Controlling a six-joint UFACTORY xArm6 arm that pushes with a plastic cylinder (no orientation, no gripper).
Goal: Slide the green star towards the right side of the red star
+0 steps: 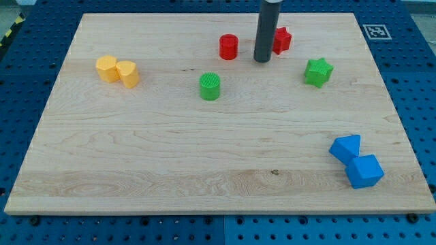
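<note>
Rod (266, 27) upper part cut off by view's top edge. Red star (282, 39) left side hidden behind rod. Bench (204, 177) bottom corners cut by view's bottom edge. Marker tag (374, 30) pattern too small to read.

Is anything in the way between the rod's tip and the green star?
Nothing visible. My tip sits just left of the red star; the green star lies to the lower right, with bare board between them.

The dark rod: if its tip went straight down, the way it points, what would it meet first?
My tip already seems to rest on the wooden table top, so it would meet only bare board, between the red cylinder block and red star block; depth is unclear.
</note>
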